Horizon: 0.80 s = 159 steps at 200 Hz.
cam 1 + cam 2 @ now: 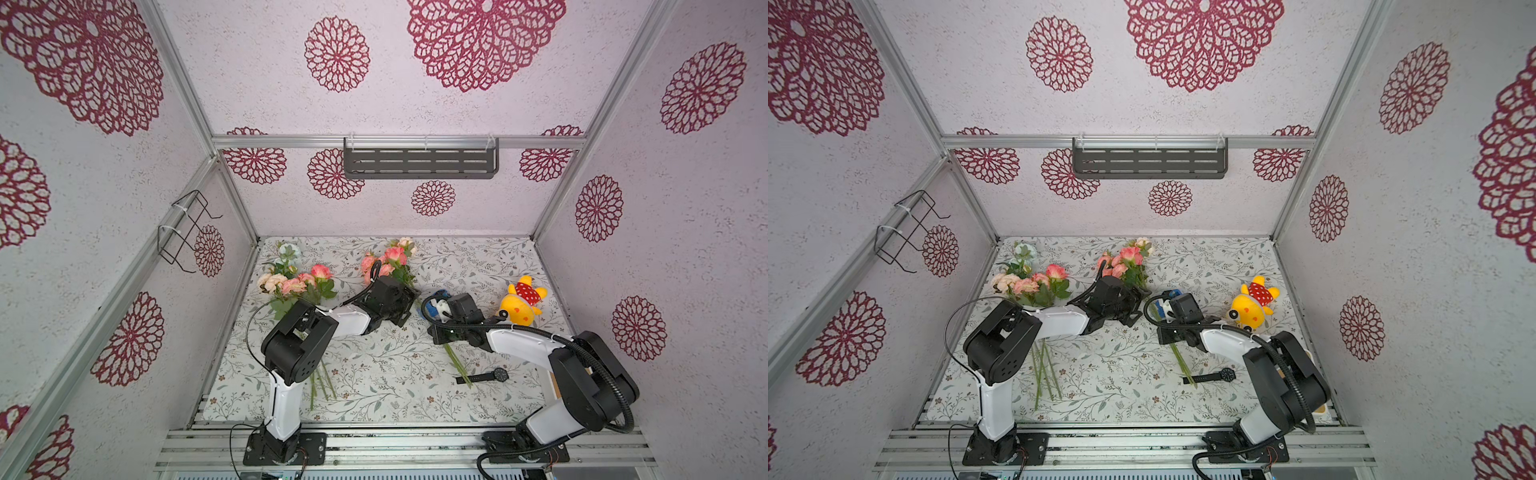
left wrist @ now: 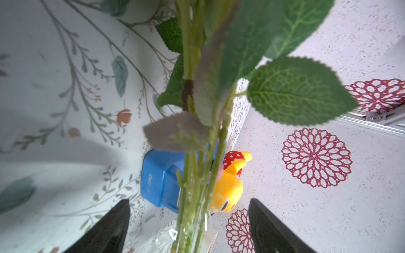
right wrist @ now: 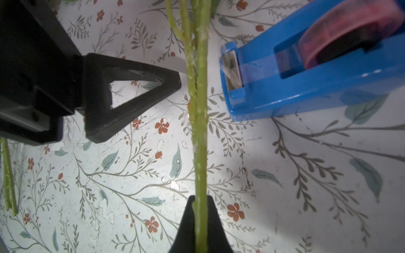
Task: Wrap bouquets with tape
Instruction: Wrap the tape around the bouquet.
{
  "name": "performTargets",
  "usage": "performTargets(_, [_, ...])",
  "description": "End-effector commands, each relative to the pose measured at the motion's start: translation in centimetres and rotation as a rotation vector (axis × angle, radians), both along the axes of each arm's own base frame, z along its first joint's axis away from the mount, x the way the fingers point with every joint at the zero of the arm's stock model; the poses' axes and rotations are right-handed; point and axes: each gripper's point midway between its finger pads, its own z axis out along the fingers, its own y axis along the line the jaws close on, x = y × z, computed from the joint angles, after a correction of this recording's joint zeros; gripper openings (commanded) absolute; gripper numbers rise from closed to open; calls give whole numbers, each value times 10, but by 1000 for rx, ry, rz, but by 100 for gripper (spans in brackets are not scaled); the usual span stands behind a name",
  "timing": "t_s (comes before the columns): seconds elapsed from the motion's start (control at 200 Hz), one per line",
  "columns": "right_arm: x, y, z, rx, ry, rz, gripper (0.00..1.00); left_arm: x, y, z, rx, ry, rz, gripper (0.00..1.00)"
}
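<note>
Two bouquets lie on the floral mat. One bouquet (image 1: pixel 291 282), with pale blue blooms, rests at the left. The other bouquet (image 1: pixel 390 259) lies mid-table, and its green stems (image 3: pixel 198 131) run toward the front. My right gripper (image 3: pixel 200 201) is shut on those stems. My left gripper (image 2: pixel 189 201) is open; the stems (image 2: pixel 192 188) pass through the gap without touching either black finger (image 2: pixel 109 227). A clear shiny strip clings to them there. The blue tape dispenser (image 3: pixel 306 83) with its reddish roll (image 3: pixel 350 28) stands just beside the stems, also visible in both top views (image 1: pixel 436 301) (image 1: pixel 1169 297).
A yellow plush toy (image 1: pixel 521 301) sits at the right of the mat. A black wristwatch (image 1: pixel 484 377) lies near the stem ends at the front right. A dark shelf (image 1: pixel 419 160) hangs on the back wall and a wire basket (image 1: pixel 183 230) on the left wall.
</note>
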Motion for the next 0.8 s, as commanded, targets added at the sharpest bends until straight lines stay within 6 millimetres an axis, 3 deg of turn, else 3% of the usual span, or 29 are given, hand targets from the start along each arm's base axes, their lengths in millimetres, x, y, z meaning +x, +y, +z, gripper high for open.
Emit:
performTargets(0.0, [11, 0, 10, 12, -50, -31, 0, -3, -4, 2, 22, 22, -19, 88])
performTargets(0.09, [11, -1, 10, 6, -54, -32, 0, 4, -7, 4, 21, 3, -17, 87])
performTargets(0.205, [10, -1, 10, 11, -56, -33, 0, 11, -19, 5, 2, 5, -33, 79])
performTargets(0.335, [10, -1, 9, 7, -58, -29, 0, 3, -32, -3, -10, 46, -54, 75])
performTargets(0.63, [12, 0, 12, 12, -73, -33, 0, -9, -21, -12, 2, 92, -19, 70])
performTargets(0.791, [13, 3, 13, 23, -76, -32, 0, -6, -30, -14, -12, 87, -40, 68])
